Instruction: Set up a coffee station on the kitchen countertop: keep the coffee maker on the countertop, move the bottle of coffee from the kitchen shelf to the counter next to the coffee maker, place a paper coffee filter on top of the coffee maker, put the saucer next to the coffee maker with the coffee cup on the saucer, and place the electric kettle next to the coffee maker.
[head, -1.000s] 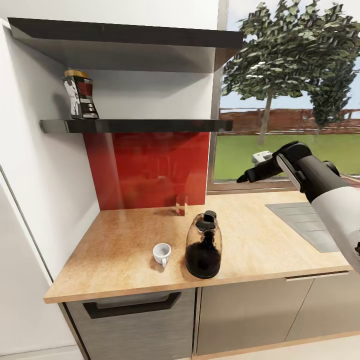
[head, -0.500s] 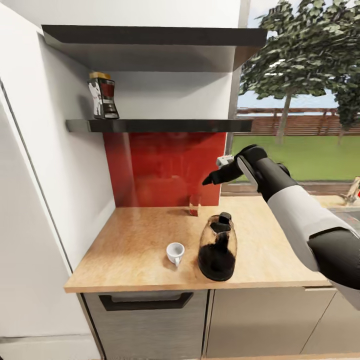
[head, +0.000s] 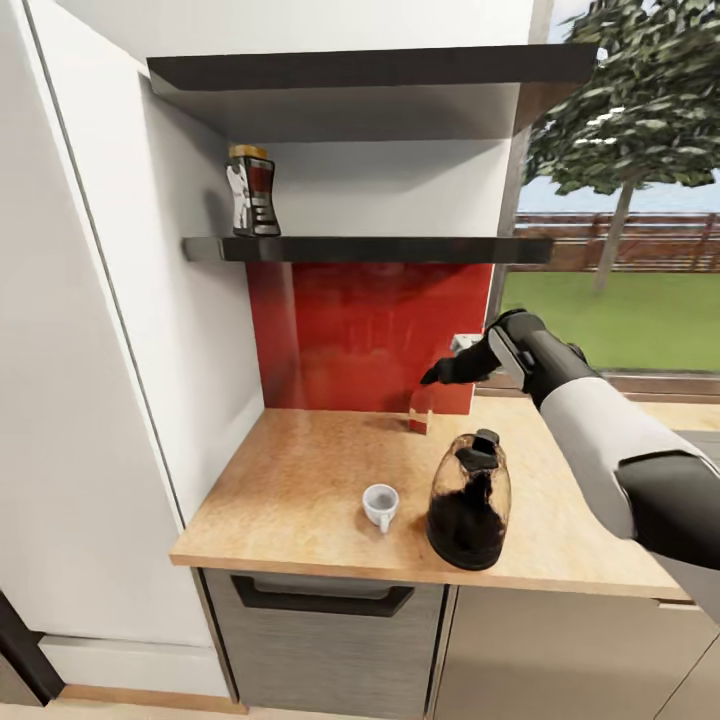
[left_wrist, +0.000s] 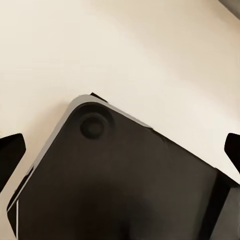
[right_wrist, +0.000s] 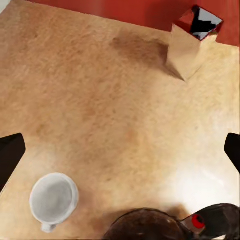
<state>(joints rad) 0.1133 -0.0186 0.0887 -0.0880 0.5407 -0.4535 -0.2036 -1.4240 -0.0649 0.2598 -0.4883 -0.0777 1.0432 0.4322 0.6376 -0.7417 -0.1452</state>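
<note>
The bottle of coffee (head: 252, 192), dark with a yellow lid, stands at the left end of the lower black kitchen shelf (head: 400, 249). On the wood-grain kitchen countertop (head: 300, 480) a small white coffee cup (head: 380, 505) (right_wrist: 53, 198) stands just left of the glass electric kettle (head: 468, 513) (right_wrist: 160, 227). My right gripper (head: 433, 376) (right_wrist: 120, 150) hangs open above the counter, in front of the red backsplash, holding nothing. My left gripper (left_wrist: 120, 150) is open over a dark base and pale floor. The coffee maker, saucer and paper coffee filter are out of view.
A small shiny square container (head: 420, 420) (right_wrist: 192, 42) stands against the red backsplash (head: 370, 335). A second black shelf (head: 360, 68) hangs above the first. A white wall panel (head: 120, 330) bounds the counter's left end, and a window (head: 620, 230) lies to the right.
The head view has swung left, so everything has shifted right in it. My right arm has reached left across the counter, from right of the kettle to in front of the backsplash.
</note>
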